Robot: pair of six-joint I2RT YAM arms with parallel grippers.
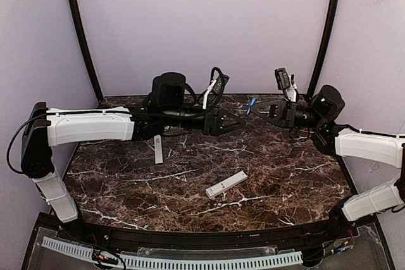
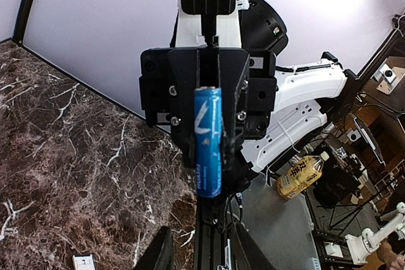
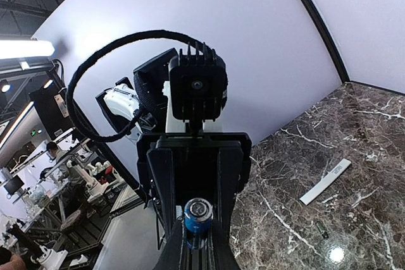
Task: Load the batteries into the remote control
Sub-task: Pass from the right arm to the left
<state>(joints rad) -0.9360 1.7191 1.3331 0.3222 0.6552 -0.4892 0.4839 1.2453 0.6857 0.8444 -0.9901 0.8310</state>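
Note:
The remote control, a slim white bar, lies flat on the marble table, nearer than both grippers. My right gripper is raised at the back right and shut on a blue battery. In the left wrist view that battery stands lengthwise in the black jaws facing the camera. My left gripper points straight at it from the left, just short of it. Its fingers stand apart with nothing between them.
A thin pale strip lies on the table under the left arm. Black frame posts rise at the back corners before a plain wall. A yellow drink bottle lies off the table to the right.

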